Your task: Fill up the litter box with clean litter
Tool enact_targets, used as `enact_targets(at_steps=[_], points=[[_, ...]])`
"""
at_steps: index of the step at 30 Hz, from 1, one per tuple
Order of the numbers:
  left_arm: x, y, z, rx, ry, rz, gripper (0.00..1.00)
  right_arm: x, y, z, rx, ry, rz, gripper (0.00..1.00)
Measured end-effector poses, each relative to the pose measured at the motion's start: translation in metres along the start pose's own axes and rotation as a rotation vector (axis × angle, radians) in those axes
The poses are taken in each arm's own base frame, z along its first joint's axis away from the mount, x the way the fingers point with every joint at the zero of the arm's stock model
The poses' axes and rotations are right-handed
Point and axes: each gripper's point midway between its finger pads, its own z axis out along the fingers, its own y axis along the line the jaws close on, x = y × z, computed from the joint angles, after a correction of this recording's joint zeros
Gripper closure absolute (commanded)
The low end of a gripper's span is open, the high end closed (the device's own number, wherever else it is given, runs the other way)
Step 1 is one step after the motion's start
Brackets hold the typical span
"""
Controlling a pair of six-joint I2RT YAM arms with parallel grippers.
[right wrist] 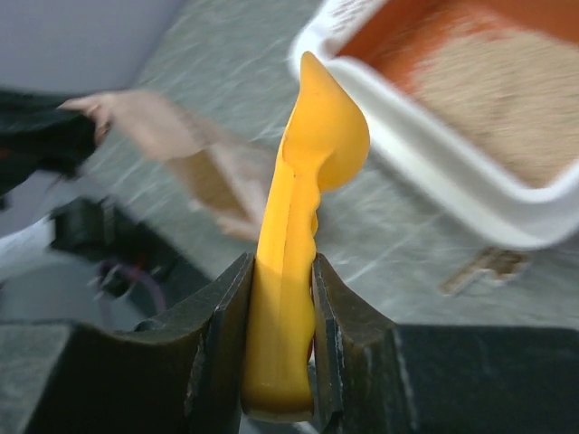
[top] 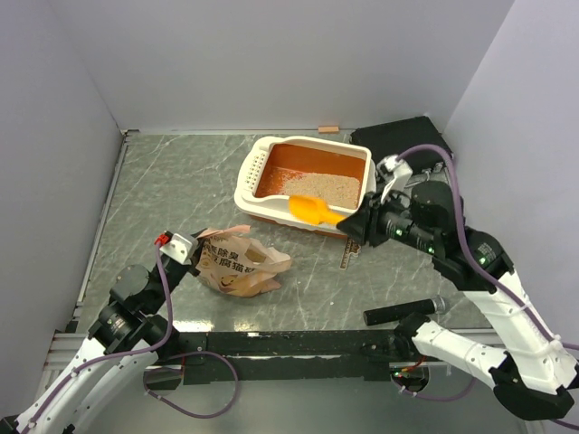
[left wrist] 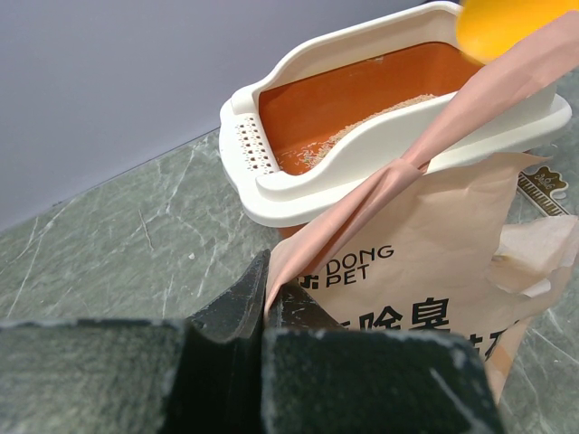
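Litter box (top: 256,172): on the table (top: 163,181), far centre-right, long axis running left to right in the top view, slotted short side to the left. Black case (top: 403,136) just behind its right end.

Clean litter (top: 326,187): heaped in the right part only; left floor bare orange. Judged partly filled.

Scoop (top: 312,210): bowl over the near long rim, handle clamped edge-on in the right jaws. Box lies just ahead and left of them, so the right arm is nearer.

Paper bag (top: 237,262): near-left of the box, apart from it, its top edge pinched in the shut left jaws.

Left wrist and top views show that pinch and the rim slots; right wrist and top views show the handle grip. Scoop's load: none seen.
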Motion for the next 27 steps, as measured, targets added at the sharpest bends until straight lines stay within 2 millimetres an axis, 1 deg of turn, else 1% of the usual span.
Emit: enact_targets(at_steps=[2,5,8,10,13,15,18,21,27], points=[[0.0,0.0,0.0,0.0,0.001,0.0,0.99,0.02,0.01,0.003,-0.076,0.051,0.038,1.0],[0.0,0.0,0.0,0.0,0.001,0.0,0.99,0.056,0.016,0.014,-0.154,0.15,0.103,1.0],[0.0,0.0,0.0,0.0,0.001,0.0,0.99,0.083,0.018,0.028,-0.198,0.229,0.166,1.0],[0.0,-0.001,0.0,0.003,0.001,-0.001,0.99,0.093,0.018,0.036,-0.213,0.257,0.195,1.0],[0.0,-0.001,0.0,0.004,0.001,-0.001,0.99,0.09,0.022,0.041,-0.237,0.249,0.205,1.0],[0.0,-0.001,0.0,0.004,0.001,-0.001,0.99,0.087,0.028,0.042,-0.264,0.239,0.201,1.0],[0.0,-0.001,0.0,0.005,0.001,-0.001,0.99,0.086,0.031,0.041,-0.273,0.236,0.195,1.0],[0.0,-0.001,0.0,0.006,0.0,-0.001,0.99,0.082,0.032,0.038,-0.274,0.226,0.189,1.0],[0.0,-0.002,0.0,0.01,0.001,0.0,0.99,0.068,0.041,0.027,-0.307,0.188,0.161,1.0]])
